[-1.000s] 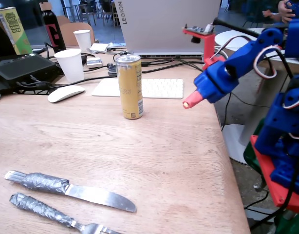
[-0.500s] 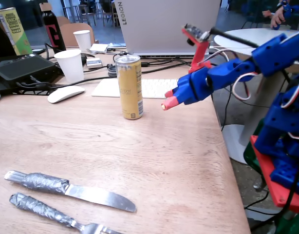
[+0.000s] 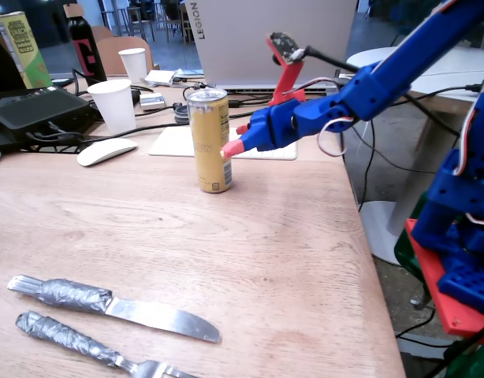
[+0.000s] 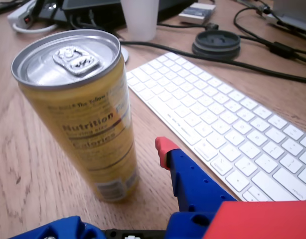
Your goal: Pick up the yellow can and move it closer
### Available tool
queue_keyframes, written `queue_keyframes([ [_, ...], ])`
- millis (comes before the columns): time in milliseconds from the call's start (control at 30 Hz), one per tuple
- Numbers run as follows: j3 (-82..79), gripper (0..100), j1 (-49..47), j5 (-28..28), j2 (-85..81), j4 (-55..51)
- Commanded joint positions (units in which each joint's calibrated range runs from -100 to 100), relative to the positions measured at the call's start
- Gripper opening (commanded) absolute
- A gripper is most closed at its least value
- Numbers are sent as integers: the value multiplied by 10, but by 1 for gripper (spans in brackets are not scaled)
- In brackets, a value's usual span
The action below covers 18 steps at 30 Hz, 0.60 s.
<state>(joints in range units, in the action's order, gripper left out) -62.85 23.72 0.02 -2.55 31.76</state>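
The yellow can (image 3: pixel 209 140) stands upright on the wooden table (image 3: pixel 266 260), near its middle in the fixed view. In the wrist view the yellow can (image 4: pixel 88 114) fills the left half, silver top and tab showing. My blue gripper (image 3: pixel 236 139) reaches in from the right at mid-can height, open. One red fingertip (image 3: pixel 229 149) is at the can's right side; whether it touches I cannot tell. In the wrist view the gripper (image 4: pixel 115 186) has one red-tipped finger (image 4: pixel 164 149) just right of the can and the other jaw low at the left, with the can's base ahead of the gap.
A white keyboard (image 4: pixel 228 129) lies right behind the can. Two paper cups (image 3: pixel 114 105), a white mouse (image 3: pixel 106 151), cables and a laptop (image 3: pixel 266 39) crowd the back. A tape-wrapped knife (image 3: pixel 147 313) and fork (image 3: pixel 84 342) lie at the front left. The table edge runs down the right.
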Motion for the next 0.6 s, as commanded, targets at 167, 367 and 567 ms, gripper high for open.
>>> queue_keyframes([
  [167, 60, 94, -5, 1, 27, 9],
  [367, 91, 92, -7, 1, 36, -1],
  [567, 116, 63, -7, 1, 61, 1],
])
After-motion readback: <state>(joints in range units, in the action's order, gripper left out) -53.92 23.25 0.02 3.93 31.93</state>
